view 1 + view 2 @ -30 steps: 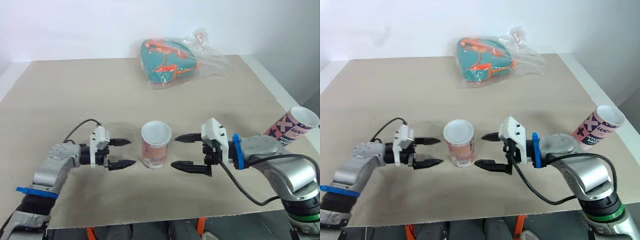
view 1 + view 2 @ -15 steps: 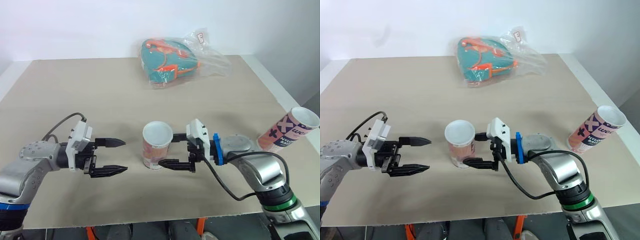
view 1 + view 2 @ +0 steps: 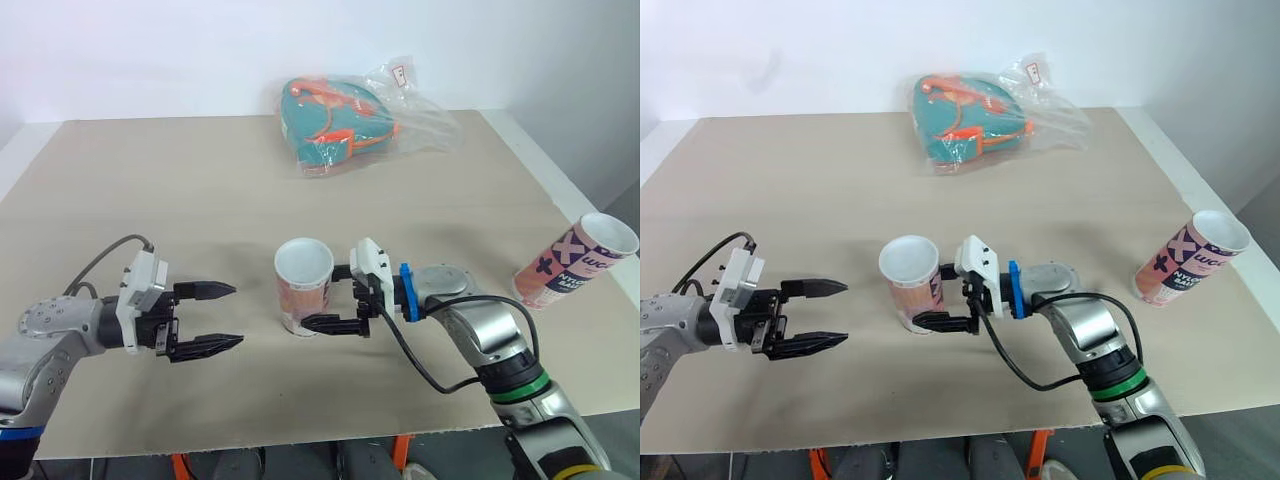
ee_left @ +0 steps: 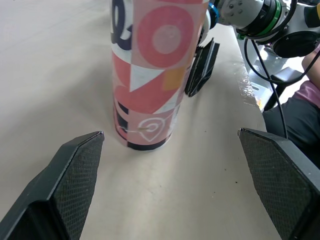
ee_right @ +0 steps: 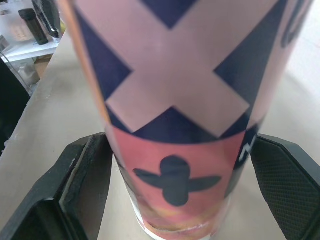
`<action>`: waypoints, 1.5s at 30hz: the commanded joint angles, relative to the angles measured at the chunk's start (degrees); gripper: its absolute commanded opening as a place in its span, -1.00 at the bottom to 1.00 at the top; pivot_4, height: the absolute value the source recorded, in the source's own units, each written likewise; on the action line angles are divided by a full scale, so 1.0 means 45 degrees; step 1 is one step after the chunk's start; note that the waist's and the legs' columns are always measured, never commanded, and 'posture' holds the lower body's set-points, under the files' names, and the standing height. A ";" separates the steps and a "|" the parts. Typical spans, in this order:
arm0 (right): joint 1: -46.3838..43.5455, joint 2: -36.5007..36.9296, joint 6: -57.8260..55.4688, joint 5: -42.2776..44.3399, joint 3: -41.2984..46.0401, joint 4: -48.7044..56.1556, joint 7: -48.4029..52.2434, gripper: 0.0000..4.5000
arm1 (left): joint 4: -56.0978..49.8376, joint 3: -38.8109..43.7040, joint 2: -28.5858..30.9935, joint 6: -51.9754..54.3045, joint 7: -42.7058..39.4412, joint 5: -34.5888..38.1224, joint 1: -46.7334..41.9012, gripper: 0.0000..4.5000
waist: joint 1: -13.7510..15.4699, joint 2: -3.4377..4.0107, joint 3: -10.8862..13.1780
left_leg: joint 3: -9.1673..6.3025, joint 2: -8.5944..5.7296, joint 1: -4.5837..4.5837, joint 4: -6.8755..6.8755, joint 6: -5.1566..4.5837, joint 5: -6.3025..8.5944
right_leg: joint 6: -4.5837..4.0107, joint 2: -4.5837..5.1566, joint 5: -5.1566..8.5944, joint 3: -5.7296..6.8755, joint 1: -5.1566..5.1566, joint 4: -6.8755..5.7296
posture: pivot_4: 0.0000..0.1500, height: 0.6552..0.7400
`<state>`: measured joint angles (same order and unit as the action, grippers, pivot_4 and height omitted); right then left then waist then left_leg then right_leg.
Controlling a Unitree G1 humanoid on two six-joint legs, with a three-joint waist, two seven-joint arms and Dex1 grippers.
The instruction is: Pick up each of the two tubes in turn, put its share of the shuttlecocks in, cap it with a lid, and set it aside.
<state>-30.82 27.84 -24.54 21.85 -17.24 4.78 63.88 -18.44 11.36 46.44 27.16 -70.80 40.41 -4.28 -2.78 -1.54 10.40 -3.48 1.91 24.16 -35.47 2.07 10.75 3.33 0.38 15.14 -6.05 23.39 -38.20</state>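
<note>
Tube [image 3: 303, 300] number one stands upright at the middle of the frame in the head views, on the tan worktop [image 3: 150, 200], its long axis vertical and its open white mouth facing up. The right gripper [image 3: 312, 298] reaches in level from the right of the frame and straddles the tube low down, near its base. One black finger passes behind the tube and the other lies in front of it. In the right wrist view the two pads sit close against either side of the patterned wall. The fingers are spread about as wide as the tube, and I see no sign that they are squeezing it.

The left gripper [image 3: 237, 315] sits at the lower left of the frame, fingers apart and holding nothing. It points at the same tube but is well apart from it, so the right arm is clearly the nearer one.

The second tube [image 3: 575, 262] stands at the right edge of the frame, well apart from both grippers. A clear plastic bag [image 3: 345, 115] with teal and orange contents lies at the upper middle; I cannot tell what is inside.

The step in hand looks like the pick-up of the centre tube. With the tube already between the fingers, the next move calls for closing on it. A hold that low may let the tall tube lean once lifted.
</note>
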 commanded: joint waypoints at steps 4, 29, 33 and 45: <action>-0.0160 -0.0172 0.0281 0.0014 0.0205 0.0072 0.0166 0.89 | -0.0357 -0.0010 -0.0085 -0.0287 0.0161 0.0022 -0.0015 1.00 | 0.0002 0.0000 0.0000 | 0.0001 -0.0001 0.0000 -0.0002 0.0000 0.0000 | 0.0000 0.0001 -0.0002 -0.0001 -0.0001 -0.0001 | 1.00 0.97; 0.2596 0.2001 -0.1360 0.0702 0.7947 0.1215 -0.5369 0.31 | 0.1574 -0.2763 -0.4262 -0.0090 0.3070 -0.0849 -0.4249 1.00 | 0.0186 0.0001 -0.0001 | -0.0012 -0.0045 0.0019 -0.0067 0.0000 -0.0001 | 0.0030 0.0018 -0.0038 -0.0020 -0.0034 -0.0008 | 1.00 0.97; 0.2843 0.1863 -0.1401 0.0799 0.8716 0.1169 -0.6395 0.31 | 0.2021 -0.2993 -0.5026 -0.0422 0.3293 -0.1059 -0.4659 1.00 | -0.0068 0.0014 0.0000 | 0.0018 -0.0042 0.0015 -0.0062 -0.0003 0.0001 | -0.0026 0.0011 -0.0074 -0.0056 -0.0017 -0.0010 | 1.00 0.97; 0.2698 0.1352 -0.2066 0.1560 0.9510 0.0406 -0.7843 0.31 | 0.2142 -0.2965 -0.5824 -0.0584 0.3037 -0.1011 -0.5355 1.00 | -0.0084 0.0024 -0.0006 | 0.0028 -0.0037 -0.0003 -0.0096 -0.0019 -0.0018 | 0.0048 -0.0007 -0.0092 -0.0075 -0.0035 -0.0021 | 1.00 0.97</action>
<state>-17.37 33.90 -33.94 27.27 24.05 5.66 29.11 -7.82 -2.52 19.60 24.96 -56.75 35.45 -27.68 -3.15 -1.43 10.37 -3.35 1.75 24.15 -35.89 1.98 10.67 3.54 0.35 14.72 -6.39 23.24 -38.29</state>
